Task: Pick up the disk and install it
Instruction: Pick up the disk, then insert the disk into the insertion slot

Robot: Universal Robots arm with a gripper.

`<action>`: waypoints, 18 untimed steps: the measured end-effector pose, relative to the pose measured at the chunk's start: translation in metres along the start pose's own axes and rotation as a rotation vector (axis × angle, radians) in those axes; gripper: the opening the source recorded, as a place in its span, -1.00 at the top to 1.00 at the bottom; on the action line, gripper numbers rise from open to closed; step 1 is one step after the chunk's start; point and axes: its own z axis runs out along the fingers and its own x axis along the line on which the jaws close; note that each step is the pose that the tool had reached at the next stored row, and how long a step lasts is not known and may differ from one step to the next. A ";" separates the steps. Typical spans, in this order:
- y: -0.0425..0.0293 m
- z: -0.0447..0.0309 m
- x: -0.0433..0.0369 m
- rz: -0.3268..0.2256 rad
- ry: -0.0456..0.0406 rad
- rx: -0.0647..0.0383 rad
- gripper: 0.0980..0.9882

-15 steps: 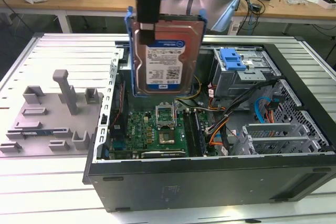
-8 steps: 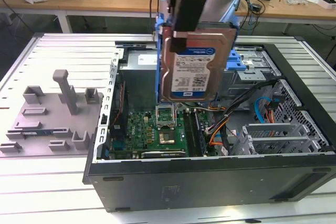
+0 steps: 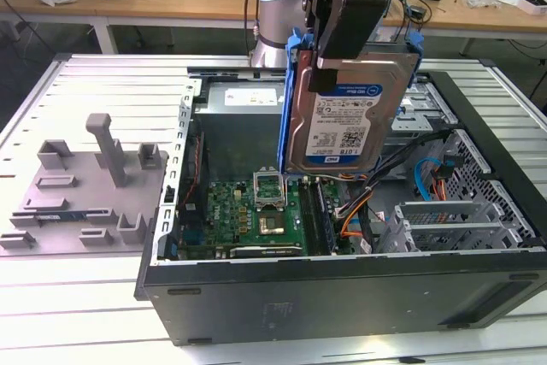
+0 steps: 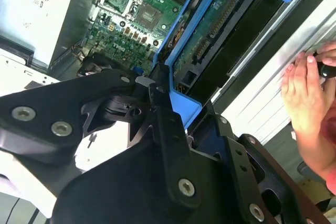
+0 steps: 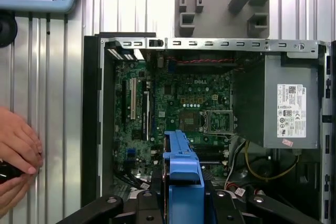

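Note:
The disk [image 3: 342, 121] hangs upright above the open computer case [image 3: 342, 292], its white-and-blue label facing the camera and its blue bracket [image 3: 289, 100] framing the sides. My gripper [image 3: 346, 40] is shut on the disk's upper edge. In the second wrist view the black fingers [image 4: 169, 129] clamp the blue bracket [image 4: 181, 56], with the disk's green circuit side [image 4: 210, 30] beyond them. The first wrist view looks down the bracket's edge [image 5: 184, 179] onto the motherboard [image 5: 178, 108].
Inside the case lie the motherboard [image 3: 248, 211], a grey power supply [image 3: 244, 96] at the back and a drive cage [image 3: 423, 113] with cables on the exterior view's right. A grey fixture [image 3: 94, 177] sits left of the case. A person's hand [image 4: 307, 93] rests beside the case.

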 end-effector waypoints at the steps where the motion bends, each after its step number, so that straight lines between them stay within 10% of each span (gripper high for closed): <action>1: 0.0000 0.0000 0.0000 0.000 0.0000 0.000 0.39; 13: 0.0000 0.0005 0.0016 0.000 -0.0013 0.000 0.39; 18: 0.0001 0.0018 0.0105 0.008 -0.0230 0.000 0.39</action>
